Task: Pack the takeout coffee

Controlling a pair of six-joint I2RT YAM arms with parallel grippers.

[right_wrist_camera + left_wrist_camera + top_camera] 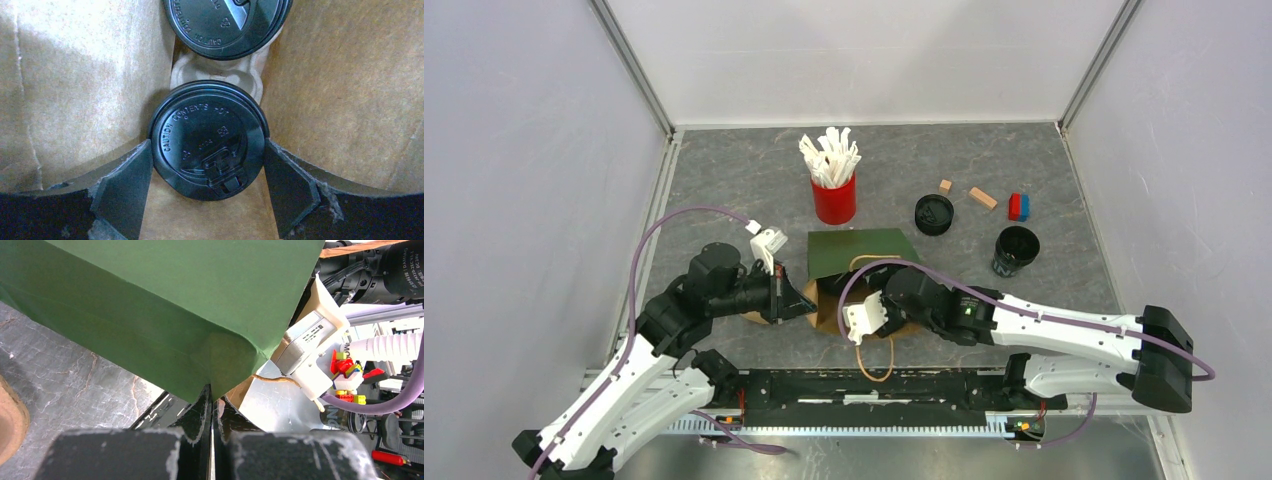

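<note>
The green paper bag (859, 250) lies on its side in the middle of the table, its mouth facing the arms. My left gripper (212, 395) is shut on the near edge of the bag (165, 305) and holds it up. My right gripper (207, 145) reaches inside the brown-lined bag (340, 75). Its fingers (125, 185) press both sides of a black lidded coffee cup (207, 132). That cup sits in a pulp carrier (215, 75) with a second lidded cup (225, 25) behind it. An open black cup (1016, 250) and a loose black lid (934, 214) stand on the right.
A red cup of white sticks (834, 195) stands behind the bag. Two wooden blocks (982, 197) and a red-and-blue block (1019, 206) lie at the back right. The bag's twine handle (876, 360) loops over the front edge. White walls enclose the table.
</note>
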